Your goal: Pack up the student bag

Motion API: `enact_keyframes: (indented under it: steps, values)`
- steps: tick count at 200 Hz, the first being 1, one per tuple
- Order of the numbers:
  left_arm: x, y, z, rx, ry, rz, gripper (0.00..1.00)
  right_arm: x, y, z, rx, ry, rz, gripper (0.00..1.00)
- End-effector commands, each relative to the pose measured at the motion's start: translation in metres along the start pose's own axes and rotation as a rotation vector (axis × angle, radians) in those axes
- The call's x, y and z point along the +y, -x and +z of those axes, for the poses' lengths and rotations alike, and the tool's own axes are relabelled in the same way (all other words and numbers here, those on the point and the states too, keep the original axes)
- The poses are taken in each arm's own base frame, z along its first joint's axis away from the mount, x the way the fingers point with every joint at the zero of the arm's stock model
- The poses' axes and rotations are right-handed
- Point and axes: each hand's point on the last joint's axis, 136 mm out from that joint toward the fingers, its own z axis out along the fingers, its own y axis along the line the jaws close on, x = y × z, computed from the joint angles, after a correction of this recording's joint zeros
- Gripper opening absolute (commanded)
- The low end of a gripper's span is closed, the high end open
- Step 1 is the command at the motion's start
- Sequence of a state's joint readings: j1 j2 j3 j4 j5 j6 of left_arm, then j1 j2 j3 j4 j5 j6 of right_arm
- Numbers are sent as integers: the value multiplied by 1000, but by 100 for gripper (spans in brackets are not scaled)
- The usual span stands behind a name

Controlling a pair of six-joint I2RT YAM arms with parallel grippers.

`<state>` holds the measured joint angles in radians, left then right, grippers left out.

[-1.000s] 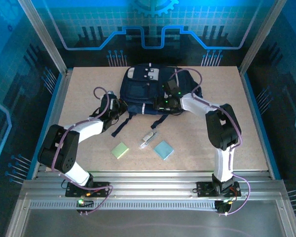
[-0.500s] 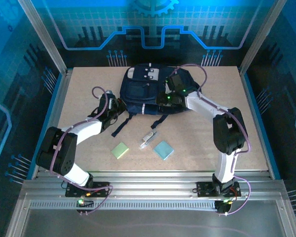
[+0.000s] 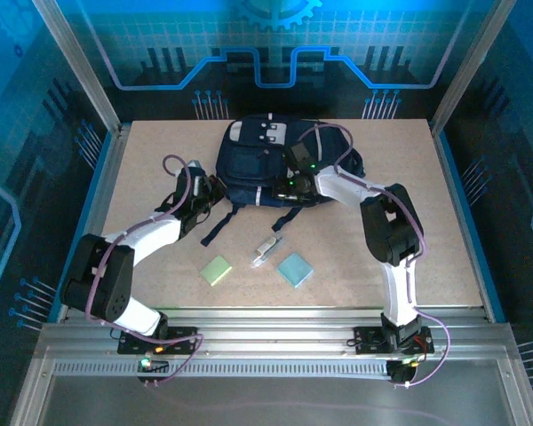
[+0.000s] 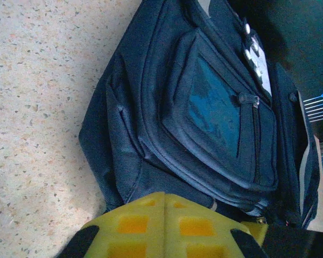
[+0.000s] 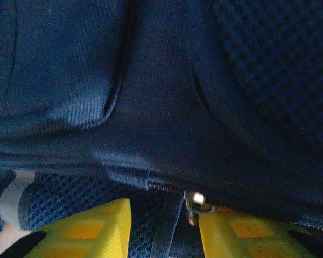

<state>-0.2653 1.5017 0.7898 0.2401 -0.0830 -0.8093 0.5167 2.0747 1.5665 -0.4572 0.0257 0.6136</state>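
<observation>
The student bag (image 3: 253, 164), a dark navy backpack with white-grey patches at its top, lies flat at the back middle of the table. My left gripper (image 3: 211, 192) is at the bag's lower left edge. In the left wrist view its yellow fingers (image 4: 151, 215) are pressed together, shut, with the tips against the bag's fabric (image 4: 215, 107); I cannot tell whether they pinch cloth. My right gripper (image 3: 286, 185) is on the bag's lower right side. Its fingers (image 5: 91, 226) stand apart, open, around a black strap and a small metal zipper pull (image 5: 195, 200) that sits by the right finger.
On the table in front of the bag lie a green pad (image 3: 217, 270), a blue pad (image 3: 295, 269) and a small white-grey object (image 3: 266, 251). The bag's black straps (image 3: 215, 226) trail toward the front left. Metal frame rails border the table.
The right gripper swung up the bag's right side and came back down to its lower right edge, with its jaws narrower than before. The left gripper stayed shut at the bag's left edge.
</observation>
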Motion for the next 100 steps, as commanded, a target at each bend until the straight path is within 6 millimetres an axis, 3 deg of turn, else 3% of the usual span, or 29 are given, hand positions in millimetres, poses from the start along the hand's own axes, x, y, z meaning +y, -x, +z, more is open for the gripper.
enact_keyframes:
  steps: [1, 39, 61, 100]
  values:
    - [-2, 7, -9, -25, 0, 20, 0, -15, 5, 9, -29, -140, -13, 39]
    - [-3, 9, -17, -39, -7, 24, 0, -27, 13, 13, -127, -294, -25, 33]
    - [-6, 11, -22, -43, -11, 32, 0, -32, 19, 19, -181, -311, 12, 22]
    - [-9, 10, -28, -33, -29, 39, 0, -27, 40, 13, -288, -182, 151, 9]
